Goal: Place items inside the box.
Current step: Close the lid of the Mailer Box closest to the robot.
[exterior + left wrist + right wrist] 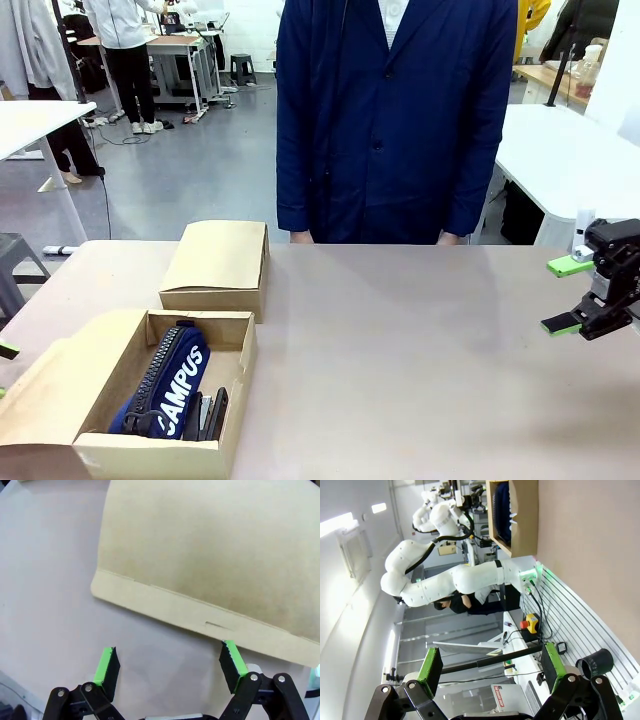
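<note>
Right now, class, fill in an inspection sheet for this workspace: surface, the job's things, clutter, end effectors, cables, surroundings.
Surface: beige table, mostly bare.
Job's things: open cardboard box at the near left corner; inside lie a navy CAMPUS pouch and a black stapler beside it.
Clutter: a second, closed cardboard box sits behind the open one.
End effectors: left end effector open, holding nothing, over the table near a cardboard flap; right end effector open, holding nothing, at the table's right edge.
Cables: nothing seen on the table.
Surroundings: a person in a navy coat stands at the far side; other tables behind.
</note>
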`<state>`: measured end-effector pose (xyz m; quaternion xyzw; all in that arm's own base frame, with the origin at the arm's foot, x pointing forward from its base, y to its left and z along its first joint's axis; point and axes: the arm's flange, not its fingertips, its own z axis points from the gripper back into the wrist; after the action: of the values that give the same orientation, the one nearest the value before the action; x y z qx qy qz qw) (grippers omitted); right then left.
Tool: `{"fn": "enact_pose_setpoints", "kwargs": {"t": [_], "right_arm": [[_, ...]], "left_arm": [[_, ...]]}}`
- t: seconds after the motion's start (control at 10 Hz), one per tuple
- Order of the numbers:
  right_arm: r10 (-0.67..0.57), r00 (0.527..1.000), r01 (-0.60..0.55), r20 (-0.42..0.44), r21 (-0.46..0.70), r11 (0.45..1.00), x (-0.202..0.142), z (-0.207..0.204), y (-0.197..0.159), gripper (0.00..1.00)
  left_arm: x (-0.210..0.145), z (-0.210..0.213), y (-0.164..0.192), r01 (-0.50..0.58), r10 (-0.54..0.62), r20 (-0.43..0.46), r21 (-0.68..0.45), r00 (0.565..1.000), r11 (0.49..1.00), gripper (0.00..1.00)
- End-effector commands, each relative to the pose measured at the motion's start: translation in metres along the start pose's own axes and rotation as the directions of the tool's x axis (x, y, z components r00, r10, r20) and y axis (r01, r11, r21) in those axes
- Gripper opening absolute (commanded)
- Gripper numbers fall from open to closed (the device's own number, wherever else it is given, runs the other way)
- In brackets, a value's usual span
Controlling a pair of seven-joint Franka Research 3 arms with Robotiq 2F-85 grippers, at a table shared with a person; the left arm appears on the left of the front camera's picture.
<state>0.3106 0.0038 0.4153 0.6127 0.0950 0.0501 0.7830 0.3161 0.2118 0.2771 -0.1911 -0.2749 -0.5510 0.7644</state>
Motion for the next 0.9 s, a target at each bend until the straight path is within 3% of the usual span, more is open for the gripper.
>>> {"fn": "enact_pose_setpoints", "kwargs": {"t": [0.0, 0.3, 0.8], "right_arm": [[-0.01, 1.0, 0.009, 0.008, 0.011, 1.0, -0.002, -0.001, 0.003, 1.0], [-0.01, 1.0, 0.009, 0.008, 0.011, 1.0, -0.002, -0.001, 0.003, 1.0], [-0.01, 1.0, 0.009, 0.008, 0.011, 1.0, -0.002, -0.001, 0.003, 1.0]], "left_arm": [[-0.013, 0.0, 0.003, 0.022, -0.02, -0.055, 0.038, 0.998, 0.999, 1.0], [-0.024, 0.001, 0.005, 0.047, -0.036, -0.134, 0.079, 0.99, 0.996, 1.0], [-0.018, -0.014, 0.002, 0.012, -0.013, 0.015, 0.012, 1.0, 1.0, 1.0]]}}
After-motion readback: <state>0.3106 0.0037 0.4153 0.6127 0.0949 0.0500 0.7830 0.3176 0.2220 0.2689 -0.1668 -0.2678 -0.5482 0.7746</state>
